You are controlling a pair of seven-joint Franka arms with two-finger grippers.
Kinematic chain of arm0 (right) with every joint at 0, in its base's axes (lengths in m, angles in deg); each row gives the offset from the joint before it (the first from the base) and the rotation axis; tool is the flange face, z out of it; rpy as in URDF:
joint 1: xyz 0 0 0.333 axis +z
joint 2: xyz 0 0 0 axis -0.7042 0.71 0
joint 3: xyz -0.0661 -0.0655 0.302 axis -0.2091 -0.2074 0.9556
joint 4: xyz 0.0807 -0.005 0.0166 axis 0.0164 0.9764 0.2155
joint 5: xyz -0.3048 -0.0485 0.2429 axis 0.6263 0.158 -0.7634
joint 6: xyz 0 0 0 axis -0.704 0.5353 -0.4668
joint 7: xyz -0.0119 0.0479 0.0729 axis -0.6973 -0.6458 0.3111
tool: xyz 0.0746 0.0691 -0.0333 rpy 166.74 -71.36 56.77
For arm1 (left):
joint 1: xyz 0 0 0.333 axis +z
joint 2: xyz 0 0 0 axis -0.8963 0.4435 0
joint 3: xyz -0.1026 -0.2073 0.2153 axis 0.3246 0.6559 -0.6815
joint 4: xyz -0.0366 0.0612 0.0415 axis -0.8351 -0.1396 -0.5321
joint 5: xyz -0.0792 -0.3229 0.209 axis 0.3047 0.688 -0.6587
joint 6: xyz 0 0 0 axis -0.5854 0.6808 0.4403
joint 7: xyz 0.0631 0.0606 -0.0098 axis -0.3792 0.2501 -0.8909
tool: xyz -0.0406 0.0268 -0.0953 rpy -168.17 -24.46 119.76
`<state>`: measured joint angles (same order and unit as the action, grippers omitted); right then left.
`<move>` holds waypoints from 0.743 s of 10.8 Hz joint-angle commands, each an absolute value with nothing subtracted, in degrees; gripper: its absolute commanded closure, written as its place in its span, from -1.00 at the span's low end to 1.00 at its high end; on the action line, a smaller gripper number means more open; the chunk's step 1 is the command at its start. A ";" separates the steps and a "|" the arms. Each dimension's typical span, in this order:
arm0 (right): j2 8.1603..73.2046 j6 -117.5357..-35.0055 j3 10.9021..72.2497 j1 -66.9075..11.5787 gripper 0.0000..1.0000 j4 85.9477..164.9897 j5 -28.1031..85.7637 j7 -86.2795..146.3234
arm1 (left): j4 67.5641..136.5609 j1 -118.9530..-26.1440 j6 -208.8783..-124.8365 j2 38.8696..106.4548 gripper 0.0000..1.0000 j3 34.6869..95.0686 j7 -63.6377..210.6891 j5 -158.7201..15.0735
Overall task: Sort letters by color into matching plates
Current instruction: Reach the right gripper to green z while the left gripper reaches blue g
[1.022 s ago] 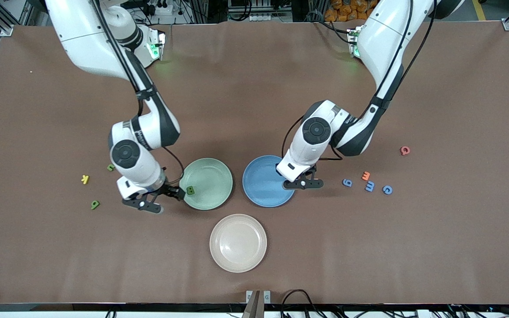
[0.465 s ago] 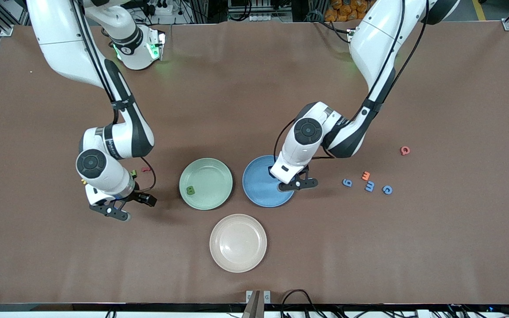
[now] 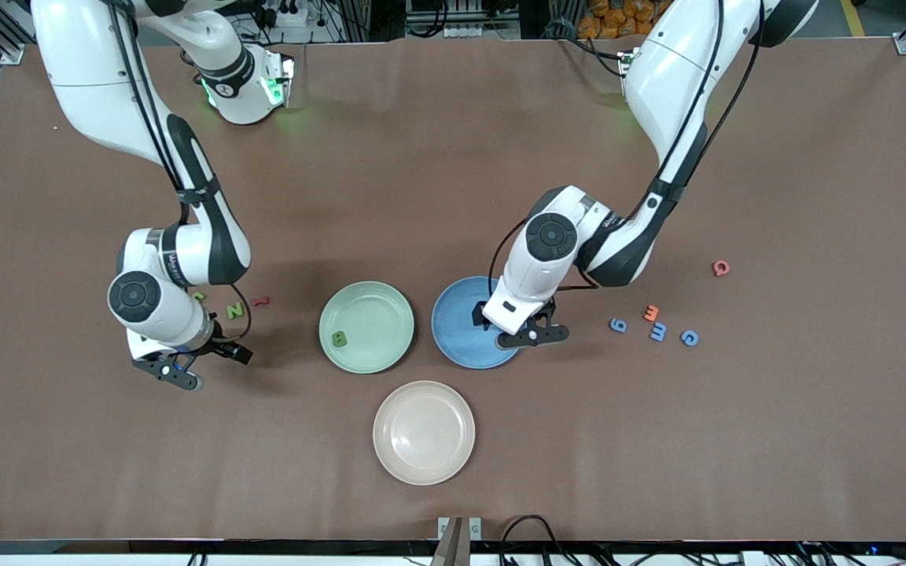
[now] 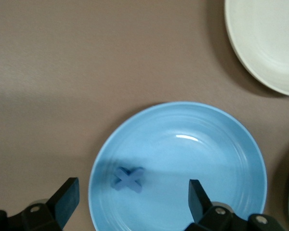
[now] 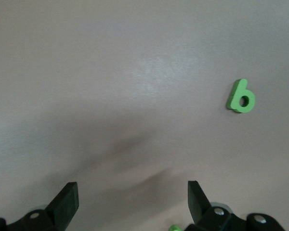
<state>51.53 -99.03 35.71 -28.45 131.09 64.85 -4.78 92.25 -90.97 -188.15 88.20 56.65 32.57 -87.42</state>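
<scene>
Blue X lying flat in the blue plate, seen between the wide-apart fingers of the left gripper hovering over that plate's rim toward the left arm's end, nothing held. Green B resting in the mint green plate, just beside the blue one toward the right arm's end. Cream plate nearer the front camera than both, bare. Toward the left arm's end of the table, loose on the brown table: blue 9, blue m, blue c, orange E, and a red letter farther from the camera. Toward the right arm's end: green N, a red letter, and a green piece partly hidden by the arm. Right gripper low over bare table near those, fingers spread, empty; green b lying on the tabletop in the right wrist view.
</scene>
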 commanded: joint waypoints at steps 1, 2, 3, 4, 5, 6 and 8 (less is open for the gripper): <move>49.30 -98.64 35.60 -29.82 -1.00 134.19 64.62 -5.16 | 91.38 -89.08 -187.16 88.61 -1.00 54.56 26.73 -89.86; 48.95 -98.73 35.51 -30.08 -1.00 135.16 64.53 -6.72 | 91.82 -89.07 -186.98 88.61 -1.00 53.07 26.11 -89.95; 49.03 -98.73 35.42 -30.17 -1.00 135.34 64.53 -10.04 | 92.00 -88.90 -185.24 88.44 -1.00 52.36 24.01 -89.96; 48.95 -98.73 35.42 -30.43 -1.00 135.34 64.53 -13.82 | 91.91 -89.07 -182.26 88.09 -1.00 51.22 20.16 -89.96; 49.03 -98.90 35.42 -30.52 -1.00 135.34 64.53 -18.47 | 91.82 -88.90 -179.36 87.13 -1.00 50.43 15.95 -89.96; 49.03 -99.08 35.42 -30.61 -1.00 135.34 64.53 -21.91 | 91.47 -88.55 -176.81 86.77 -1.00 50.25 12.69 -89.96; 48.95 -99.16 35.42 -30.79 -1.00 135.34 61.66 -27.89 | 91.38 -86.19 -175.82 86.50 -1.00 50.33 7.84 -89.17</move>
